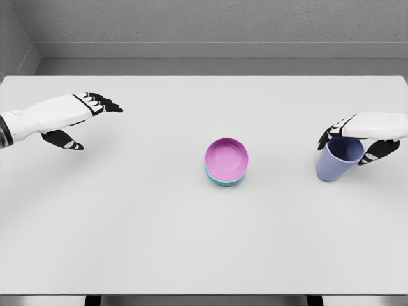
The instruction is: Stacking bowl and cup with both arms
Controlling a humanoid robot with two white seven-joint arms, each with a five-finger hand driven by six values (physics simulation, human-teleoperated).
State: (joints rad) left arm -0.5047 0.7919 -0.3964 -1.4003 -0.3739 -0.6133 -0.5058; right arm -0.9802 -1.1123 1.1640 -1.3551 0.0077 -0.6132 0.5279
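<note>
Left hand point(76, 118) is hovering over the tabletop's point(127, 242) left side, fingers spread, holding nothing. Mid-tabletop, a pink bowl point(227, 158) is sitting nested in a teal bowl point(223, 182). Far right, the right hand point(360, 137) is gripping a tilted lavender cup point(338, 160) at its upper part, well apart from the bowls.

Two stacked bowls point(227, 162), one cup point(339, 160)
</note>
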